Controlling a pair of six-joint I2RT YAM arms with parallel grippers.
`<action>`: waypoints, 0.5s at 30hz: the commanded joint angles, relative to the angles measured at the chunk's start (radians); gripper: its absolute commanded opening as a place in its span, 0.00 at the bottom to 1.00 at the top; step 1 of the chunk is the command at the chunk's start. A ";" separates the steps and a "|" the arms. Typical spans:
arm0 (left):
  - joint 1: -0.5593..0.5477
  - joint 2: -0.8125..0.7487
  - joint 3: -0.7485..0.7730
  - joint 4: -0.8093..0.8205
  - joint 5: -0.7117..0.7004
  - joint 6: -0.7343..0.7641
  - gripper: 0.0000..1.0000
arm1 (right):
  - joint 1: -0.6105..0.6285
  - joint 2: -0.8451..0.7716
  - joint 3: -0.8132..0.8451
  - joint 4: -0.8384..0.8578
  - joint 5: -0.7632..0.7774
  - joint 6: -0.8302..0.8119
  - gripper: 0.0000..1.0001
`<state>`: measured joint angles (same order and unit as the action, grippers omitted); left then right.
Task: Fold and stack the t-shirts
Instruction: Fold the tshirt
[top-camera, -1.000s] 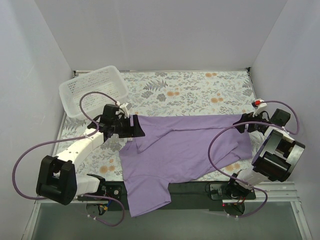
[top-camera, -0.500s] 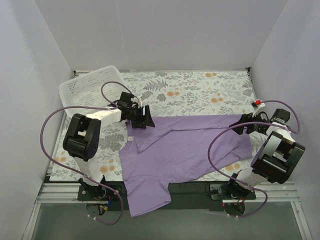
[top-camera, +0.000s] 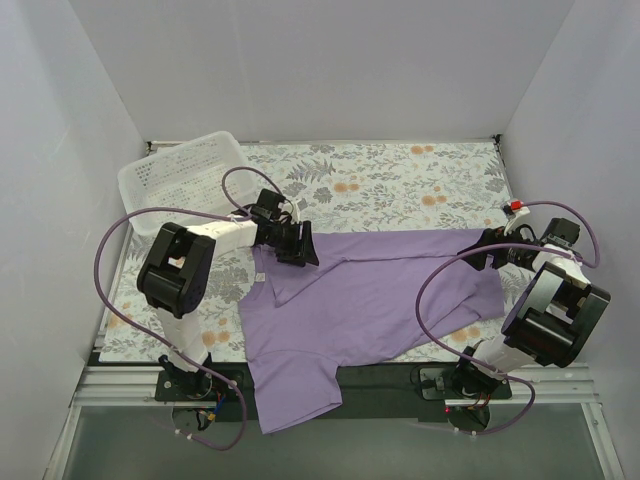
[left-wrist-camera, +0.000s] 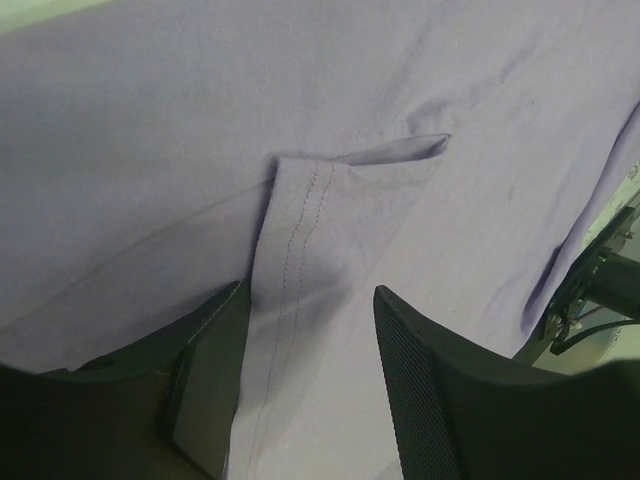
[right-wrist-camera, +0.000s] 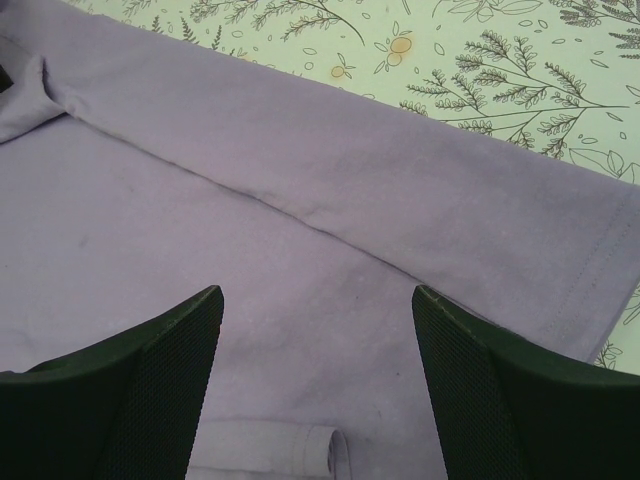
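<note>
One lavender t-shirt (top-camera: 370, 290) lies spread across the floral table, its lower left part hanging over the near edge. My left gripper (top-camera: 300, 245) is down on the shirt's upper left corner. In the left wrist view its fingers (left-wrist-camera: 312, 290) stand apart on either side of a raised, stitched fold of the t-shirt (left-wrist-camera: 300, 120). My right gripper (top-camera: 480, 248) hovers over the shirt's right end. It is open (right-wrist-camera: 315, 300) with flat purple cloth (right-wrist-camera: 300, 200) below and nothing between the fingers. A small rolled hem (right-wrist-camera: 300, 450) lies near its base.
A white perforated basket (top-camera: 185, 180) stands at the back left corner, just behind the left arm. The floral tablecloth (top-camera: 400, 180) shows bare behind the shirt. White walls close in the left, right and back. Purple cables loop beside both arms.
My left arm has swung right, from the shirt's left edge onto its upper left corner, and its jaws have narrowed around the fold. The right gripper has stayed in place.
</note>
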<state>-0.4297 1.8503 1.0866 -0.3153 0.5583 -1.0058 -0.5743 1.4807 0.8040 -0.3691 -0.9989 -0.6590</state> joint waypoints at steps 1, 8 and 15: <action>-0.011 0.003 0.038 -0.019 -0.011 0.016 0.50 | 0.001 0.004 0.021 -0.018 -0.030 -0.016 0.83; -0.030 -0.013 0.047 -0.033 -0.034 0.021 0.39 | -0.001 0.004 0.020 -0.019 -0.030 -0.019 0.83; -0.046 -0.034 0.047 -0.042 -0.017 0.027 0.22 | -0.002 0.006 0.023 -0.022 -0.032 -0.019 0.83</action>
<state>-0.4671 1.8626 1.1065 -0.3443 0.5316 -0.9943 -0.5743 1.4807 0.8040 -0.3721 -0.9989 -0.6598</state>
